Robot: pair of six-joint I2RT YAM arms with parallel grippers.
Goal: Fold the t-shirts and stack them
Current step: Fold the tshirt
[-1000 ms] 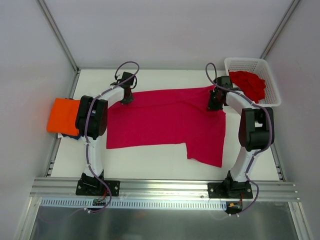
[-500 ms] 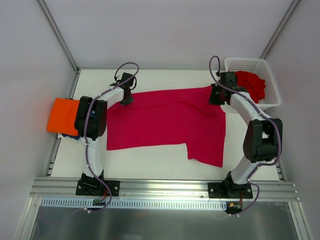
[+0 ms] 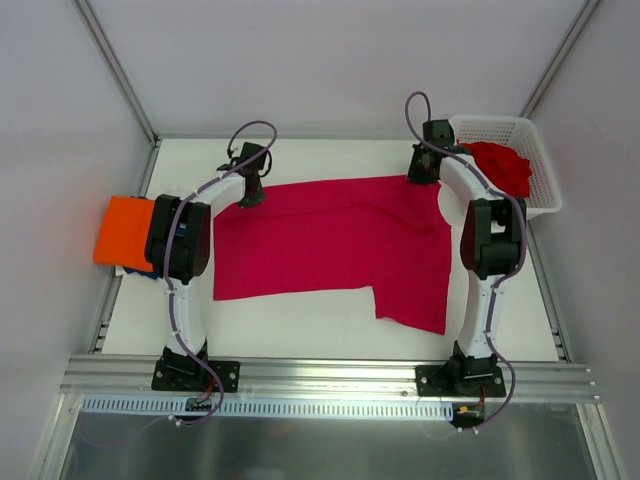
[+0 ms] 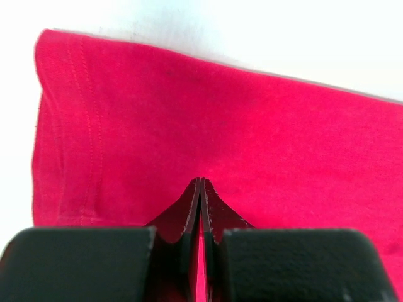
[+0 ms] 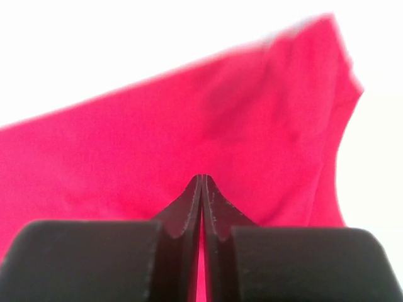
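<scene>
- Left hand (image 3: 249, 194), fingers pressed closed, is sitting at the pink shirt's (image 3: 330, 240) 10 o'clock corner.
- Right hand (image 3: 418, 174), likewise closed, is hovering at its 1 o'clock corner.

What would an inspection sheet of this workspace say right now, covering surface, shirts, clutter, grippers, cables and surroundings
Surface: white table, partly covered by one spread shirt.
Job's things: crimson-pink shirt flat in the middle; orange shirt folded at the left edge, dark blue cloth peeking from under it; red shirt bunched in the basket.
Clutter: white lattice basket at the far right corner; nothing else seen.
Grippers: left gripper and right gripper at the crimson-pink shirt's far corners, fingers shut; whether cloth is pinched cannot be told.
Cables: purple cables looped along both arms.
Surroundings: enclosure walls; aluminium rail at the near edge.
</scene>
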